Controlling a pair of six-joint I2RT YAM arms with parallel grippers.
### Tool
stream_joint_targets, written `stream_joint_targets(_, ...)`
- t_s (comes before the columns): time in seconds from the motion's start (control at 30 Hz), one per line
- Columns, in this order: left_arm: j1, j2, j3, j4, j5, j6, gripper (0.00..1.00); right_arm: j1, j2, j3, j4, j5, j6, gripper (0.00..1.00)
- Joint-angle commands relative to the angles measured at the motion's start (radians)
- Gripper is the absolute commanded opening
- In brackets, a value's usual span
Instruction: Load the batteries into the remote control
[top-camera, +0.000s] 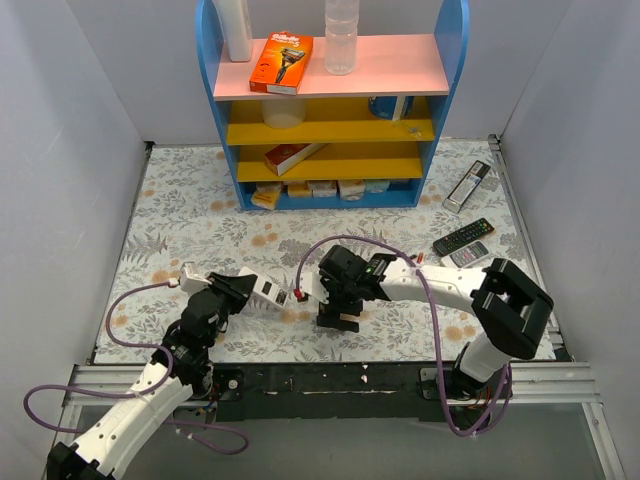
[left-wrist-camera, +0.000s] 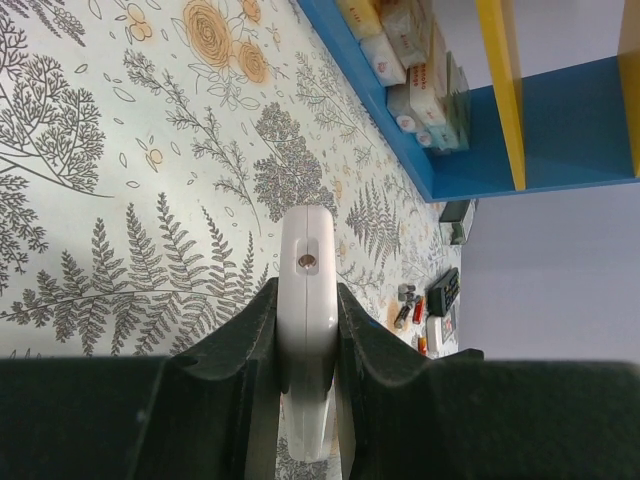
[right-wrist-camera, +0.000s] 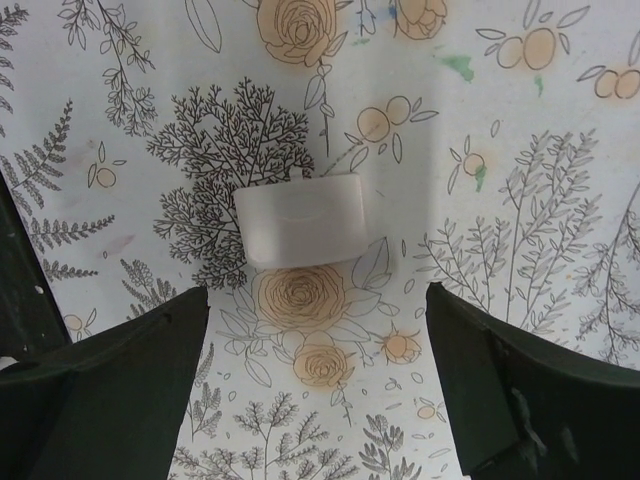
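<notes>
My left gripper (left-wrist-camera: 307, 300) is shut on the small white remote control (left-wrist-camera: 306, 290), pinching its broad faces, with the remote's end sticking out past the fingertips. In the top view the remote control (top-camera: 268, 291) is held low over the mat, left of centre, by the left gripper (top-camera: 240, 286). My right gripper (top-camera: 338, 318) points down at the mat just right of it. In its wrist view the right gripper (right-wrist-camera: 315, 315) is open and empty above a small white cover-like piece (right-wrist-camera: 300, 218) lying flat. The batteries (left-wrist-camera: 408, 306) lie loose near the far remotes, also seen in the top view (top-camera: 419, 259).
A black remote (top-camera: 463, 236), a pale remote (top-camera: 468, 254) and a silver remote (top-camera: 467, 186) lie at the right of the floral mat (top-camera: 180, 230). A blue shelf unit (top-camera: 335, 120) with boxes and bottles stands at the back. Purple cables loop over the mat near both arms.
</notes>
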Motion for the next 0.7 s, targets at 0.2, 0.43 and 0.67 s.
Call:
stream_joint_targets(0.2, 0.005, -0.042, 0.051, -0.072, -0.042, -0.007, 0.0, 0.041, 0.099, 0.025, 0.064, 0.052, -0.042, 0.87)
stream_joint_targets(0.43, 0.005, -0.035, 0.048, -0.058, -0.037, -0.004, 0.0, 0.052, 0.14, 0.034, 0.065, 0.048, -0.039, 0.8)
stream_joint_targets(0.67, 0.005, -0.019, 0.047, -0.033, -0.026, 0.003, 0.0, 0.052, 0.183, 0.06, 0.032, 0.028, -0.039, 0.67)
